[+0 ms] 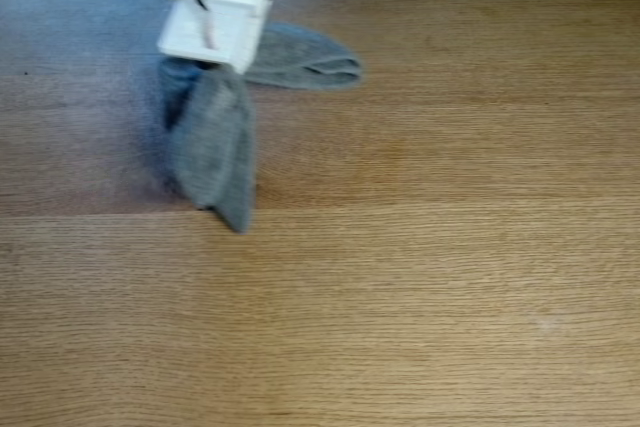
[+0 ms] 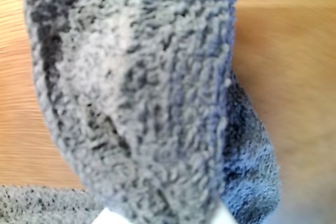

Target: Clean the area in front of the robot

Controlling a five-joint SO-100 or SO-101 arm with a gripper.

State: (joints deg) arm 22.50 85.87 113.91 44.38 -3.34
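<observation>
In the fixed view the white robot arm (image 1: 215, 7) reaches in from the top left over the oak tabletop (image 1: 420, 247). Its gripper (image 1: 212, 69) is shut on a grey terry cloth (image 1: 212, 152), which hangs down from the white plate and touches the wood with its lower tip. Another fold of the cloth lies flat behind, to the right of the arm. The wrist view is almost filled by the cloth (image 2: 136, 93), blurred; white fingertips (image 2: 107, 217) peek out at the bottom edge, with oak on both sides.
A small pale smudge (image 1: 545, 324) marks the wood at the lower right of the fixed view. Plank seams run left to right. The table's far edge lies just behind the arm, with dark background beyond it.
</observation>
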